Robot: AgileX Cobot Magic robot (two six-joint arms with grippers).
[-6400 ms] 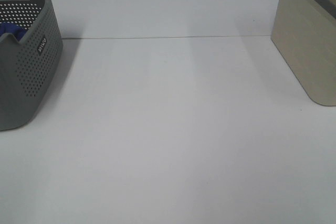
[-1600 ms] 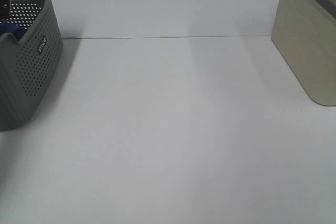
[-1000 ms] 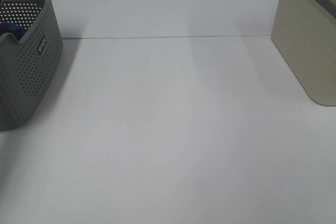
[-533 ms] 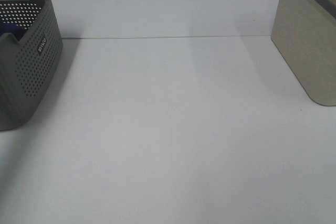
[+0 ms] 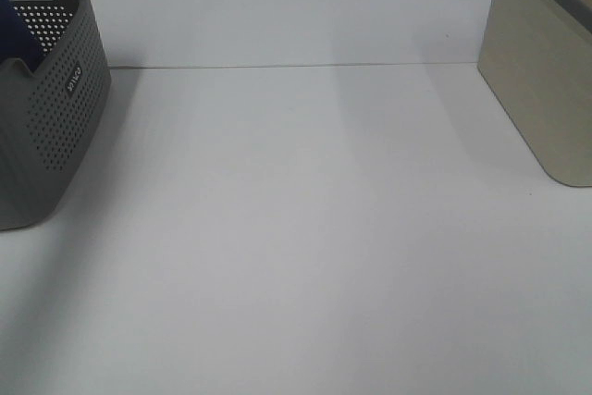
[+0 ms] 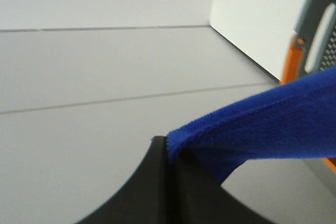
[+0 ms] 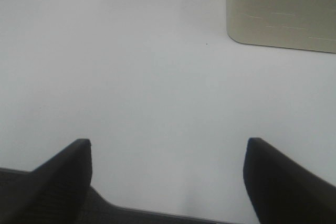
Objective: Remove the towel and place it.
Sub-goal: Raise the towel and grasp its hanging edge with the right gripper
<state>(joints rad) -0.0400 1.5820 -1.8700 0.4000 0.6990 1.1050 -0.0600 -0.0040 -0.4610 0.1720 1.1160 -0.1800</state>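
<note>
The royal-blue towel [image 5: 15, 30] shows as a taut strip rising out of the grey perforated basket [image 5: 46, 127] at the far left of the exterior view. In the left wrist view my left gripper [image 6: 170, 153] is shut on an edge of the towel [image 6: 268, 124], which stretches away toward the basket rim [image 6: 315, 30]. The left gripper itself is out of the exterior view. My right gripper [image 7: 167, 153] is open and empty, hovering over bare white table; it does not show in the exterior view.
A beige box [image 5: 546, 71] stands at the back right, also in the right wrist view [image 7: 281, 9]. The white table [image 5: 305, 228] ends at a white wall behind.
The towel, earlier a low blue heap inside the basket, now stands as a strip pulled upward and leftward. The basket has not moved.
</note>
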